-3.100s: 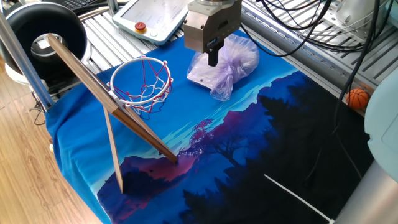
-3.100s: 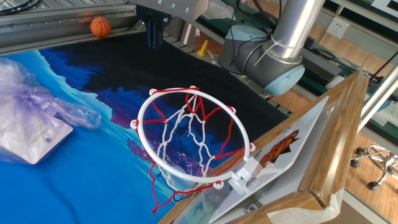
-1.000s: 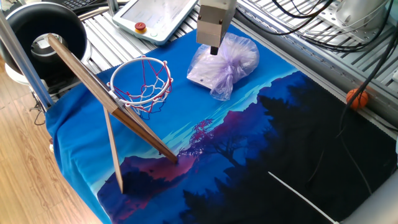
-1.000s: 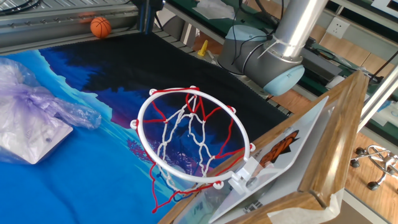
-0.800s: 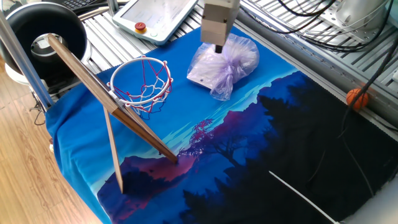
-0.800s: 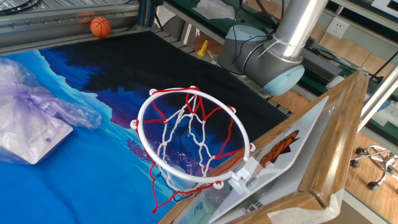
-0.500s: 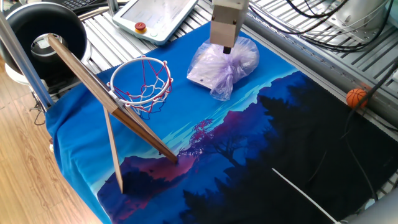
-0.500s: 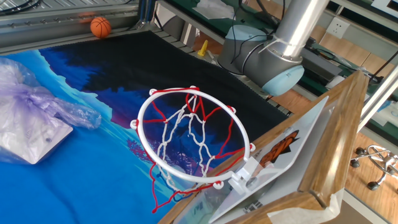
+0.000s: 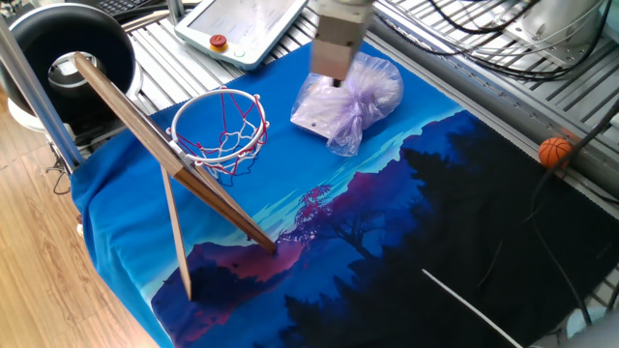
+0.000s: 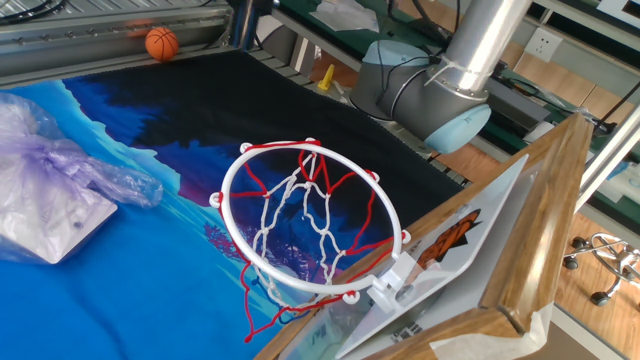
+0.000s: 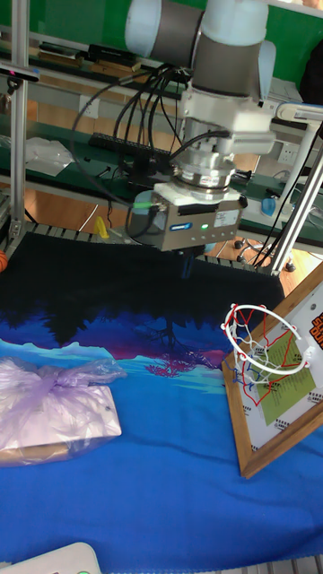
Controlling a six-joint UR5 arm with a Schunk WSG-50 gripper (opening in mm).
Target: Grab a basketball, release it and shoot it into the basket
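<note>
The basketball (image 9: pixel 554 152) is a tiny orange ball lying on the metal rails past the cloth's right edge; it also shows in the other fixed view (image 10: pixel 161 43). The basket (image 9: pixel 221 130) has a white rim and string net fixed to a tilted wooden backboard (image 9: pixel 155 145), and it stands on the cloth's left side (image 10: pixel 310 215) (image 11: pixel 263 348). My gripper (image 9: pixel 336 81) hangs high above the middle of the cloth, far from the ball. In the tall fixed view the gripper (image 11: pixel 186 266) shows one narrow dark stub, shut with nothing in it.
A lilac plastic bag (image 9: pixel 353 100) holding a flat item lies on the blue printed cloth (image 9: pixel 387 242). A black round tub (image 9: pixel 68 48) and a teach pendant (image 9: pixel 242 24) sit at the back. Cables (image 9: pixel 484 39) run over the rails at the right.
The gripper drifted right over the cloth, then came back a little to the left. The basketball and the basket have not moved.
</note>
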